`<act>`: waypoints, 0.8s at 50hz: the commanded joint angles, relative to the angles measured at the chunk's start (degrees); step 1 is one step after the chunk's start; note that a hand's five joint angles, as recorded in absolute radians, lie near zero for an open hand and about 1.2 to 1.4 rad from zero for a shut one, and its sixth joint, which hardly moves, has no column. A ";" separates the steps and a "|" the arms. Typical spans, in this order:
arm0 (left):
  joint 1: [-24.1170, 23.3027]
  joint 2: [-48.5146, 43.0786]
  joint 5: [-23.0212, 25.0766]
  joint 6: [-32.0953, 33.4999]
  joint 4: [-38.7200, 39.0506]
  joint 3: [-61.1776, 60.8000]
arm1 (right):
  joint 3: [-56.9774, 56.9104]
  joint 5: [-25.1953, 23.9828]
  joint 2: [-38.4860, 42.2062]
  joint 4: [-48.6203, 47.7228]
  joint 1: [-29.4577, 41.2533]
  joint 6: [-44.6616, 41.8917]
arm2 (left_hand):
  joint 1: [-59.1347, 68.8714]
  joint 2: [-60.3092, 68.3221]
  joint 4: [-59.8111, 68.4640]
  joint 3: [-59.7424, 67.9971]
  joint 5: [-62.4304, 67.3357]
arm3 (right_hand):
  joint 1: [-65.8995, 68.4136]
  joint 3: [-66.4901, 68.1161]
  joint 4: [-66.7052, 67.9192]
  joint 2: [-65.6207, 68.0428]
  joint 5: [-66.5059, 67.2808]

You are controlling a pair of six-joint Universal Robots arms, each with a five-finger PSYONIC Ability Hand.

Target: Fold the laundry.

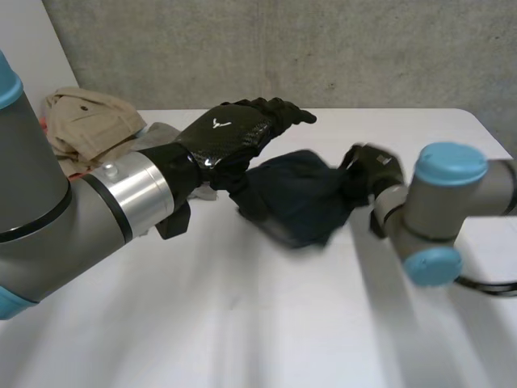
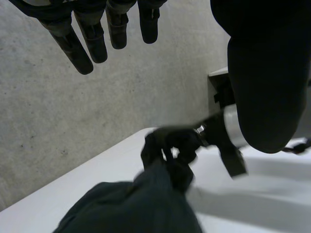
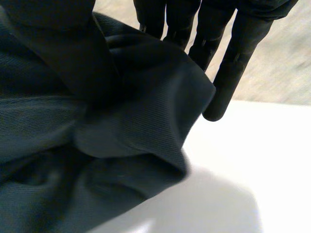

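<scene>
A dark, crumpled cloth hangs from my right hand above the middle of the white table. My right hand is at its right edge, shut on a fold. In the right wrist view the cloth sits pinched between the thumb and the fingers. The left wrist view shows the same right hand clenched on the top of the cloth. My left hand hovers over the cloth's left side. Its fingers are straight and hold nothing.
A pile of beige clothes lies at the table's back left, behind my left arm. A grey concrete wall runs along the table's far edge. My right arm reaches in from the right.
</scene>
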 commanded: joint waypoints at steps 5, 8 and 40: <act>-0.03 0.09 0.03 -2.18 2.37 1.25 | -29.14 2.04 16.07 5.36 -13.80 -5.93 | 0.32 -0.43 -1.43 -1.77 -2.79 | 18.82 12.75 11.56 13.66 16.60; -0.12 0.00 0.03 -3.06 2.81 1.69 | -39.66 3.88 21.76 9.47 -17.40 -6.02 | 0.32 -0.43 -1.43 -1.77 -2.79 | 18.82 12.75 11.56 13.66 16.60; -3.64 -3.16 -1.47 -3.24 2.72 4.42 | -58.09 4.68 33.66 19.16 -34.29 2.41 | 0.32 -0.43 -1.43 -1.77 -2.79 | -51.18 -57.25 -58.44 -56.34 -53.40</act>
